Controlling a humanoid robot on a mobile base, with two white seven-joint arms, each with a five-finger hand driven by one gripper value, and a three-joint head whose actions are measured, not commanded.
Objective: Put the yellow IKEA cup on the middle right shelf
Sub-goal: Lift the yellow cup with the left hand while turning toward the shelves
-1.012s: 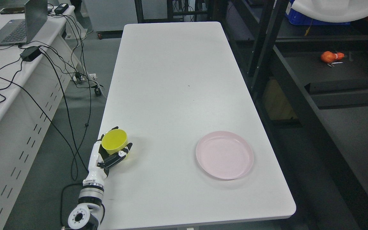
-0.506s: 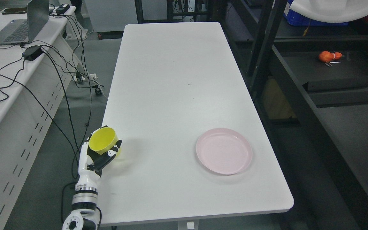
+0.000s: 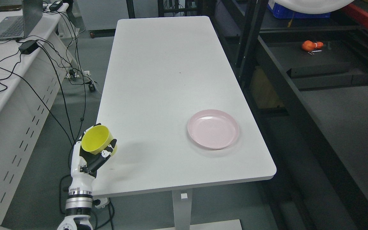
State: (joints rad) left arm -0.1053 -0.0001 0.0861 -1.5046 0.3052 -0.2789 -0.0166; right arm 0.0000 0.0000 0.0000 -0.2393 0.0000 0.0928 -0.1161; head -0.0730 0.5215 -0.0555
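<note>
Head view: left hand wrapped around yellow cup, thumb across the near wall, fingers mostly hidden behind the cup. Cup held off the white table, at its near left edge, mouth open and tipped toward the camera. Looks light, stiff and thin-walled, smooth plastic by the sheen, likely slippery under hard fingertips; probably not fragile, but easy to squeeze out of the grasp. Best taken around the side wall below the rim, as here. Pink plate well off to the hand's right, untouched. Dark shelving farther right again, an orange object lying on one level. Right hand out of frame. Carry to the shelf apparently not yet made.
</note>
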